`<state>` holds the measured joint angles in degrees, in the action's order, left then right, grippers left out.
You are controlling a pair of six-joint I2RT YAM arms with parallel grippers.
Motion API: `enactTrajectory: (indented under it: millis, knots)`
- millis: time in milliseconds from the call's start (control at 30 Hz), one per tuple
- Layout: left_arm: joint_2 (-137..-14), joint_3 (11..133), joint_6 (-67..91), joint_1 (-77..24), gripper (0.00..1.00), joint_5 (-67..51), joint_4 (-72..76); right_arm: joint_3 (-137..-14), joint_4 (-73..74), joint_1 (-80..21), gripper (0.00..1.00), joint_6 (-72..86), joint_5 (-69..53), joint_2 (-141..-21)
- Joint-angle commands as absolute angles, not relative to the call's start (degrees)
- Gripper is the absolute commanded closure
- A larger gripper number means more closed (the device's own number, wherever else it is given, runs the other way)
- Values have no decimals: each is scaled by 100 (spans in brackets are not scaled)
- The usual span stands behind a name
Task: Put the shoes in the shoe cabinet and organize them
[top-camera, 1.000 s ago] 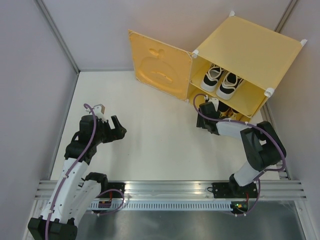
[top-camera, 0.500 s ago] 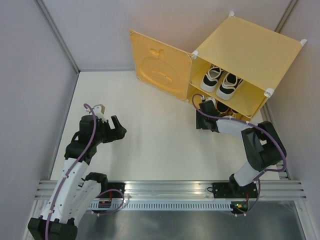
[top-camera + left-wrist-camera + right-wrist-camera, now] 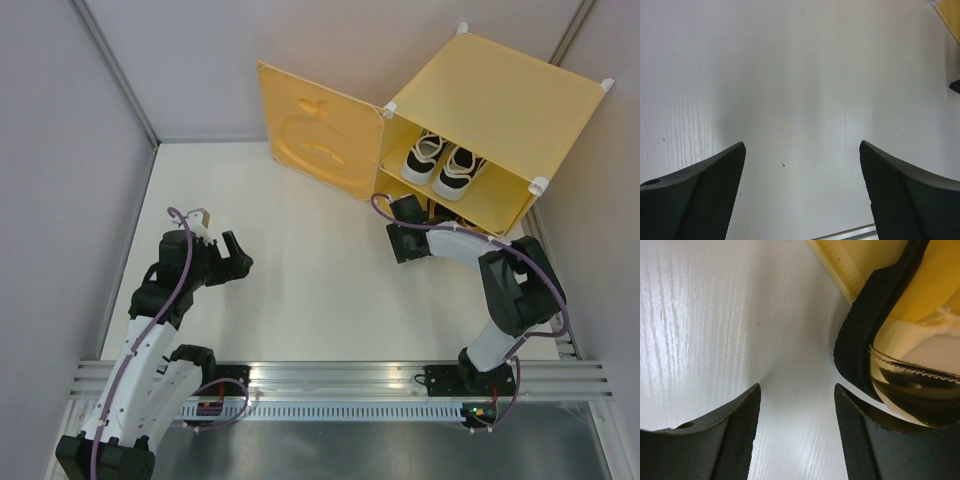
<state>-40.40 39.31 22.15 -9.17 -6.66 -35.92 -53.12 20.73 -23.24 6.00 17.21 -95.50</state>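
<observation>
- gold loafer (image 3: 910, 385), at shoe cabinet (image 3: 500, 90) lower mouth: likely light, stiff, slick; best pinched at its gold collar edge.
- right gripper (image 3: 797, 390) beside it: jaws parted, empty.
- left gripper (image 3: 802, 145), well off cabinet: jaws spread wide.

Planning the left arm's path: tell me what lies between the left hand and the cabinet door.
Only bare white table; nothing sits between the left hand and the door. The top view shows it.
</observation>
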Motion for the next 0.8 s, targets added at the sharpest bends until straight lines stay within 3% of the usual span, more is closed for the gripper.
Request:
enactTrajectory:
  millis: [0,267,600,700,767]
  knots:
    - [-4025,3920,2206,-914,3,-765,-3498,-5563,2496,-2469,34,45,2003,-9817]
    - [-4025,3920,2215,-914,3,-765,-3498,-5792,2944,-2971,34,-404,2961,-10423]
    - [-4017,3920,2197,-905,3,-791,-3498,-5555,2927,-2971,35,-290,3822,-10161]
    - [-4025,3920,2197,-914,3,-791,-3498,-5484,2804,-2971,40,-246,4269,-10046]
    - [-4034,3920,2197,-914,3,-791,-3498,-5484,2743,-2988,50,-255,4429,-9985]
